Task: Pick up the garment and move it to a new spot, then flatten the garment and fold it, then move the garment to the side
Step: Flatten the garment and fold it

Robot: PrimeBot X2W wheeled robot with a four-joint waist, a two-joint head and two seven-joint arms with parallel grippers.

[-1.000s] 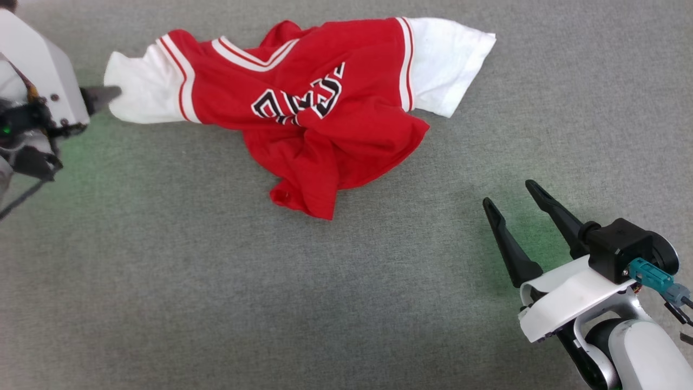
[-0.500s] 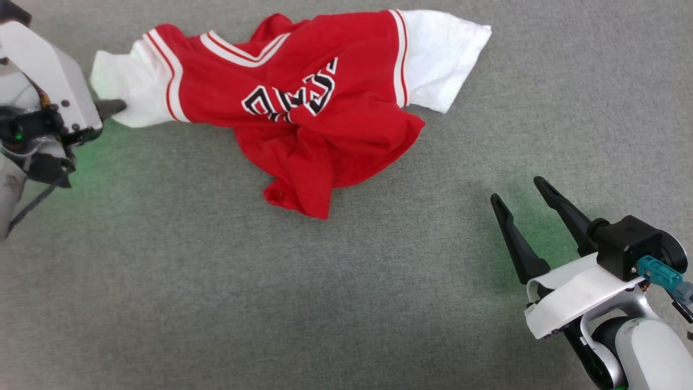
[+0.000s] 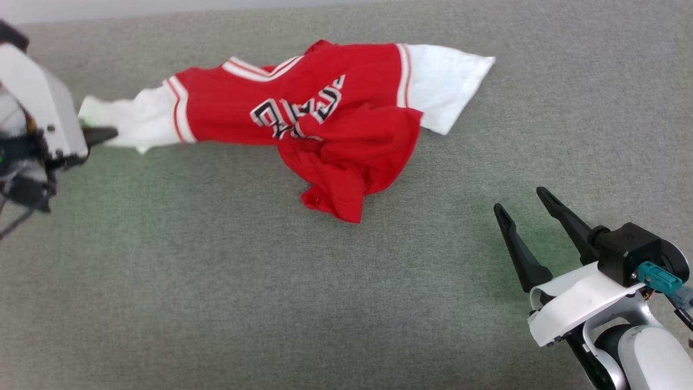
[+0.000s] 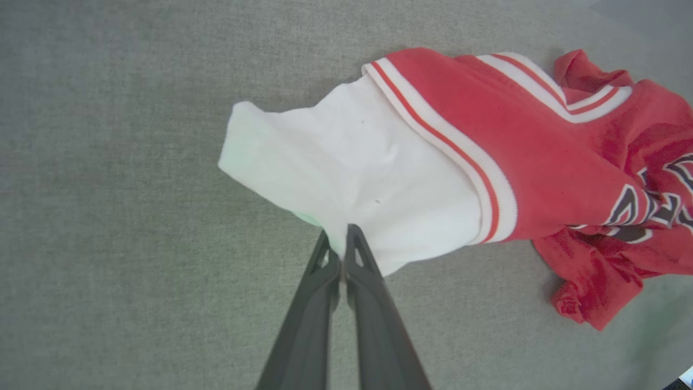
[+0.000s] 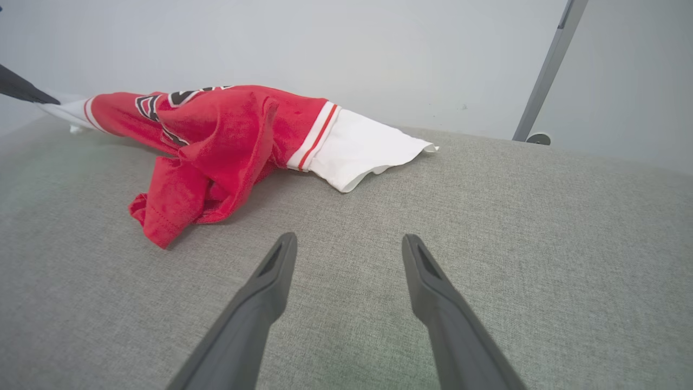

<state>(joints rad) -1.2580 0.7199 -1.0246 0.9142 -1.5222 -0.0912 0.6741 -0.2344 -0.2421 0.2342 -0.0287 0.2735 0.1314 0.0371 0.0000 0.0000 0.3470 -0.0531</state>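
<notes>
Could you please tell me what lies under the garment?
The garment lies on the grey cloth surface, visible all round it. Anything beneath its bunched red folds is covered.

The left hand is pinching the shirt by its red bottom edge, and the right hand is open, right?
No: the left hand pinches the shirt by its white sleeve, as the left wrist view shows. The right hand is open.
</notes>
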